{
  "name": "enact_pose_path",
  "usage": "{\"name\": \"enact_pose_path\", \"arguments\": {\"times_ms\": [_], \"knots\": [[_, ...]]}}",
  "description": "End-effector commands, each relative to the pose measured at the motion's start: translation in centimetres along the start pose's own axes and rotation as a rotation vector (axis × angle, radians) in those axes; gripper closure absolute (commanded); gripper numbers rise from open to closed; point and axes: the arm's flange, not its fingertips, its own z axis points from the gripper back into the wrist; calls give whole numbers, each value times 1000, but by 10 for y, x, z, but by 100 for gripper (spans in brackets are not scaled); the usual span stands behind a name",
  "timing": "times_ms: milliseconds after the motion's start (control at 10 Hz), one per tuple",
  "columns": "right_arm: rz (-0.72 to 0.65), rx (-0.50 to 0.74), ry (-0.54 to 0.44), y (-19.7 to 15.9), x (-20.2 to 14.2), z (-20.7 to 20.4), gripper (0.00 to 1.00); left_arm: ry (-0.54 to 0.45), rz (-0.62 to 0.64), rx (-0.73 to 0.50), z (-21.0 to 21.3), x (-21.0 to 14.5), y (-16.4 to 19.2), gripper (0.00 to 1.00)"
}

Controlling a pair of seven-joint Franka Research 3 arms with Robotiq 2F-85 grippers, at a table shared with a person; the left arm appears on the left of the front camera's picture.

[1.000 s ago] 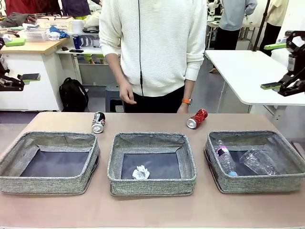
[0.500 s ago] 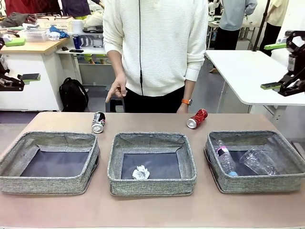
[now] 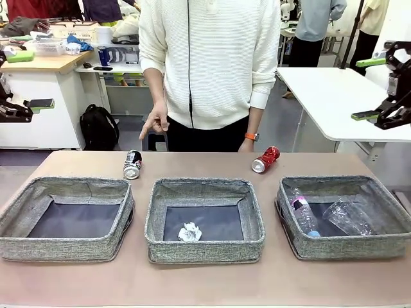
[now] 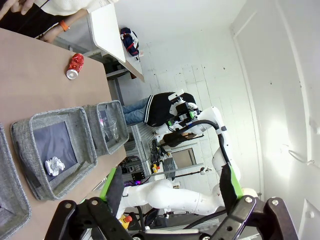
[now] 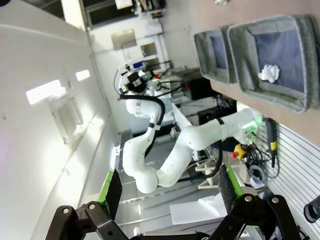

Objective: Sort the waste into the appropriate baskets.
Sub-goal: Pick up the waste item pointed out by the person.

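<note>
Tan table [image 3: 205, 285] in a white-walled lab — left gripper [image 4: 170, 187] and right gripper [image 5: 169, 190] splayed, empty.

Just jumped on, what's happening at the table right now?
Sorting is partway done. The paper ball lies in the middle basket, the bottle and cup in the right basket. The black-and-silver can and red can lie on the table beyond the baskets. The person's hand points down toward the black-and-silver can. Both the left gripper and right gripper hang open, holding nothing.

Black can [image 3: 132, 164], red can [image 3: 265, 160] lying outside baskets [image 3: 204, 240]; paper [image 3: 189, 232], bottle [image 3: 303, 213], cup [image 3: 350, 218] inside.
</note>
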Motion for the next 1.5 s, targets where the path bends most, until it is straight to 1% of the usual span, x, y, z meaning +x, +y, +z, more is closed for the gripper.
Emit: {"name": "enact_pose_path", "arguments": {"times_ms": [0, 100, 200, 300, 400, 500, 600, 700, 800, 900, 1000, 1100, 1200, 1300, 1400], "knots": [[18, -4, 11, 2, 1, 3, 0, 9, -3, -5, 1, -2, -2, 0], [18, -4, 11, 2, 1, 3, 0, 0, 0, 0, 0, 0, 0, 0], [18, -4, 11, 2, 1, 3, 0, 65, -37, 75, -11, 4, -4, 0], [18, -4, 11, 2, 1, 3, 0, 81, -95, 250, -30, 15, -5, 0], [18, -4, 11, 2, 1, 3, 0, 83, -153, 453, -52, 33, 1, 0], [18, -4, 11, 2, 1, 3, 0, 124, -179, 641, -80, 55, 12, 0], [18, -4, 11, 2, 1, 3, 0, 40, -220, 808, -96, 69, 23, 0], [18, -4, 11, 2, 1, 3, 0, 123, -255, 891, -114, 75, 33, 0], [18, -4, 11, 2, 1, 3, 0, 129, -307, 1006, -131, 77, 43, 0], [18, -4, 11, 2, 1, 3, 0, 185, -340, 1055, -148, 74, 49, 0], [18, -4, 11, 2, 1, 3, 0, 230, -369, 1058, -162, 73, 52, 0], [18, -4, 11, 2, 1, 3, 0, 160, -399, 1000, -175, 80, 53, 0], [18, -4, 11, 2, 1, 3, 0, 115, -308, 927, -173, 86, 46, 0], [18, -4, 11, 2, 1, 3, 0, 196, -414, 1047, -172, 69, 64, 0], [18, -4, 11, 2, 1, 3, 0, 196, -414, 1047, -172, 69, 64, 0]]}}
